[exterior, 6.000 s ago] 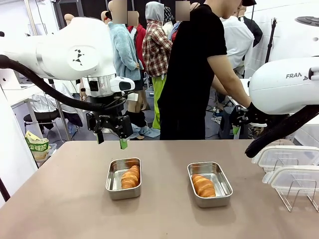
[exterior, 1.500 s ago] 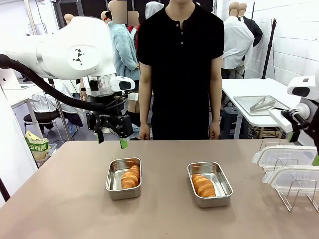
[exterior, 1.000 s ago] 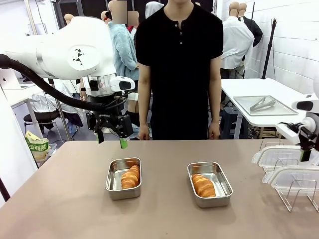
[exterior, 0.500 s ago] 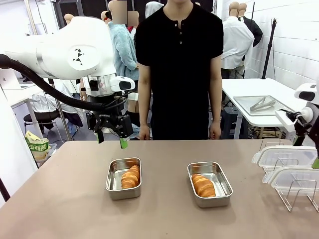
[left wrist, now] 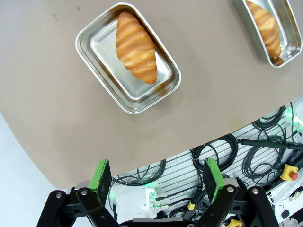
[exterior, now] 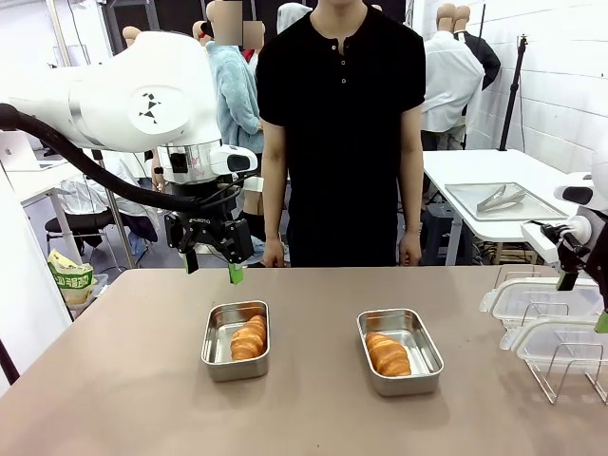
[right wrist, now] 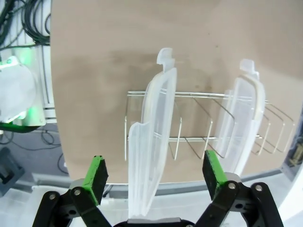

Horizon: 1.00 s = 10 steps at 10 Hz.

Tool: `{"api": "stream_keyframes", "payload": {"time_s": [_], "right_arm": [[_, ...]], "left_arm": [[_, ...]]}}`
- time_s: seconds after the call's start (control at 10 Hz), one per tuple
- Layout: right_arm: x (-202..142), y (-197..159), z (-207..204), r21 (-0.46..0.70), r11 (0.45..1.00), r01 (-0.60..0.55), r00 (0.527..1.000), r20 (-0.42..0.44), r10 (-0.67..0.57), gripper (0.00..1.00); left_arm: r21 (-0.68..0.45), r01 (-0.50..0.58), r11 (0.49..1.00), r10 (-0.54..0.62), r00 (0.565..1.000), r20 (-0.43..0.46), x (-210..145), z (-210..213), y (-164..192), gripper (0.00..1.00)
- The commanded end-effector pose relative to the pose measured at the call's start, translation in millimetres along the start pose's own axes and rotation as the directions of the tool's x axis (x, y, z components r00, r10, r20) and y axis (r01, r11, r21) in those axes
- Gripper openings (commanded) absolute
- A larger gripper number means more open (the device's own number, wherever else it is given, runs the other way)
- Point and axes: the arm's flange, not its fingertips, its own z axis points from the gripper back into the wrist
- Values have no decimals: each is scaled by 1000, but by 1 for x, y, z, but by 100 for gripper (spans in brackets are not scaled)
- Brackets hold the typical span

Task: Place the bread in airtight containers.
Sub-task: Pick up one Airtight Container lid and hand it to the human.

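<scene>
Two airtight containers stand on the brown table, the left container (exterior: pixel 219 344) and the right container (exterior: pixel 424 348). One bread (exterior: pixel 248 337) lies in the left container and another bread (exterior: pixel 388 353) in the right. My left gripper (exterior: pixel 212 270) hangs open above the table just in front of the left container. From its wrist the same container (left wrist: pixel 102 49) and bread (left wrist: pixel 136 47) lie below, beyond the open left gripper (left wrist: pixel 156 174). At the far right edge my right gripper (exterior: pixel 584 300) is open over two clear lids (exterior: pixel 541 297). The near lid (right wrist: pixel 151 151) stands between its spread fingers, untouched.
The lids stand upright in a wire rack (exterior: pixel 551 375) at the table's right. A person in black stands at the far edge, both hands (exterior: pixel 274 252) hanging. Behind on the right, a side table carries a flat steel tray (exterior: pixel 494 199) with tongs.
My right arm has pulled back to the right edge and now hovers over the lid rack, shifting slightly. The person has turned to face the table. The left arm has not moved.
</scene>
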Motion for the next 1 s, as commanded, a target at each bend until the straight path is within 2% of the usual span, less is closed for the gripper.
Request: {"api": "stream_keyframes", "payload": {"time_s": [0.0, 0.4, 0.9], "right_arm": [[5, 30, -30, 37, 999, -27, 999, 34, 26, 100], [12, 33, -47, 60, 998, -26, 997, 75, 21, 100], [6, 36, -69, 132, 991, -20, 998, 56, 12, 100]], "left_arm": [[8, -2, 1000, 2, 1000, 0, -1, 2, 1, 100], [8, -2, 1000, 2, 1000, 0, -1, 2, 1, 100], [8, -2, 1000, 2, 1000, 0, -1, 2, 1, 100]]}}
